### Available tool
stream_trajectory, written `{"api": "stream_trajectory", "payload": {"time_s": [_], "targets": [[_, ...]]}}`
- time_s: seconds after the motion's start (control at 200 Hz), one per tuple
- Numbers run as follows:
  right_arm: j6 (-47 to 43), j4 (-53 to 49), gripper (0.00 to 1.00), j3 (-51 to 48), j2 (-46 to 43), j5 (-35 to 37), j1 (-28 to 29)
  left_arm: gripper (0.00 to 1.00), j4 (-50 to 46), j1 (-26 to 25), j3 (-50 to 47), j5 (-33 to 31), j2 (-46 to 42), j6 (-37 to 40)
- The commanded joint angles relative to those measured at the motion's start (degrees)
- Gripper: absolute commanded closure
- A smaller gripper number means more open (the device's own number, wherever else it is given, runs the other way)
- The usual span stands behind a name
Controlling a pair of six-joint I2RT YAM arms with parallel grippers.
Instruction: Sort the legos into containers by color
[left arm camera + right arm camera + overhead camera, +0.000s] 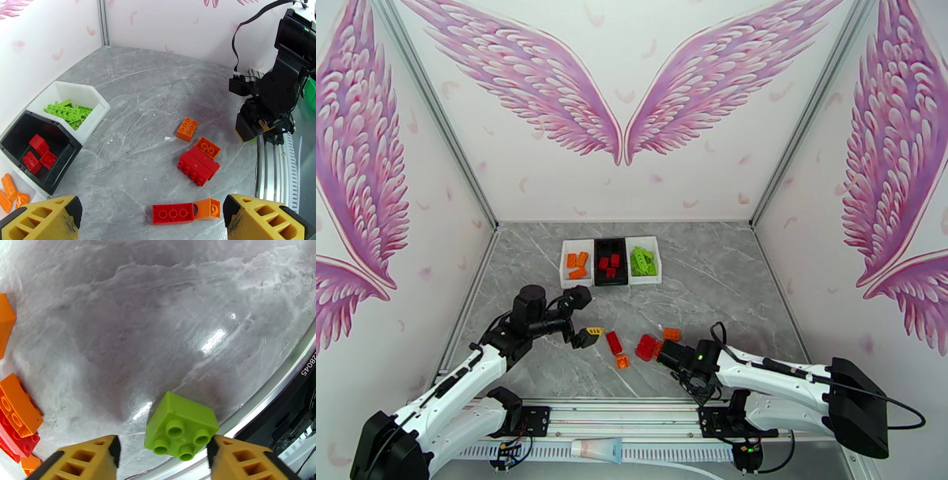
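Grey marbled table [711,276] carries the containers [610,241] at its far middle, each partly filled by colour, with red and orange legos [195,160] loose nearer the arms. The left gripper [150,211] hangs wide open above those. The right gripper [162,447] straddles a lime green brick [181,423] at the table's near edge beside the rail, jaws apart and not clamped. The brick sits skewed and nearer one finger, so closing may twist it free or push it onto the rail.

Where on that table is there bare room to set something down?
Bare: the tabletop right of the green-brick tray, the strip left of the orange-brick tray, and the band between them and the loose bricks. Crowded: the near middle, where they lie between the left gripper and right gripper.
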Motion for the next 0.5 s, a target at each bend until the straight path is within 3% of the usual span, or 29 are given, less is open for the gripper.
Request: {"api": "stream_trajectory", "payload": {"time_s": [0.0, 0.495], "targets": [[0.1, 0.64, 0.44, -0.8, -0.68, 2.12, -1.06, 0.01, 1.0, 0.36, -0.64, 0.3, 0.7, 0.93], [-2.53, 0.98, 0.65, -1.01, -1.42, 3.32, -3.69, 0.01, 0.42, 0.47, -1.26, 0.79, 0.67, 1.11]]}}
